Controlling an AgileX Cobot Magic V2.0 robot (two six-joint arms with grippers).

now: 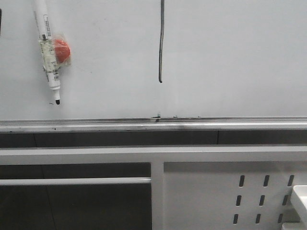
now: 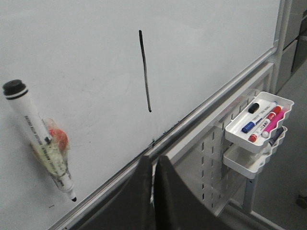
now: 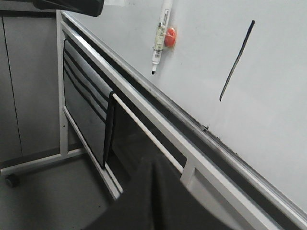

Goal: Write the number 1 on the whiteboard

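The whiteboard (image 1: 230, 57) fills the upper front view, with its silver rail along the lower edge. The number 1 (image 1: 161, 43) is a thin dark vertical stroke with a small hook at its lower end; it also shows in the left wrist view (image 2: 145, 72) and the right wrist view (image 3: 236, 60). A white marker (image 1: 48, 45) with a black tip hangs on the board at the left, taped to a red magnet (image 1: 62, 49). My left gripper (image 2: 153, 162) is shut and empty, higher than the rail, off at the left. My right gripper (image 3: 154, 165) is shut and empty, away from the board.
A white metal panel with oval slots (image 1: 211, 201) stands under the board. A white tray (image 2: 259, 122) with several markers hangs on that panel, with a second tray (image 2: 249, 160) beneath it. A black panel (image 3: 88, 110) sits in the stand's lower frame.
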